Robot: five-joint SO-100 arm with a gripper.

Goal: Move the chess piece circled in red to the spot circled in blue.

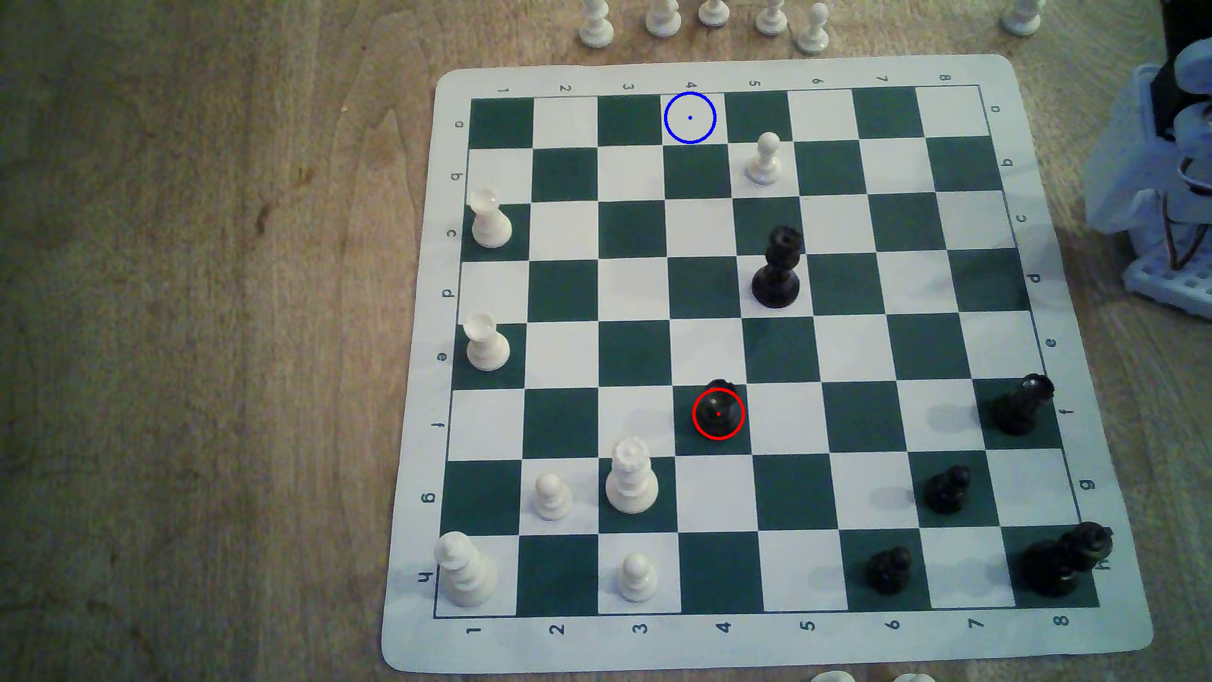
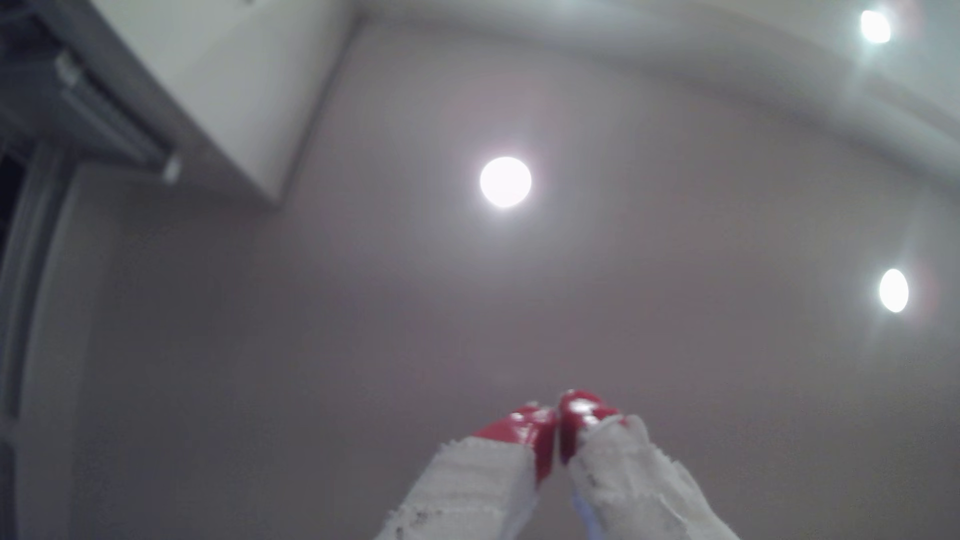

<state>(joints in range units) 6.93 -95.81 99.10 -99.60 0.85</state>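
Observation:
The chess piece (image 1: 719, 410), a black rook ringed in red, stands on a dark green square near the middle of the green-and-white board (image 1: 1062, 629), in the row marked f. The spot (image 1: 690, 118) is a white square ringed in blue with a blue dot, in the far row marked a, same column. In the wrist view my gripper (image 2: 557, 410) points up at a ceiling with round lamps; its red-tipped fingers (image 2: 530, 423) press together with nothing between them. The arm's white base (image 1: 1167, 197) stands off the board at the exterior view's right edge.
A tall black crowned piece (image 1: 777, 269) and a white pawn (image 1: 764, 159) stand one column right of the line between rook and spot. White pieces line the board's left side, black pieces its lower right. Several white pieces (image 1: 708, 20) rest on the wooden table beyond the far edge.

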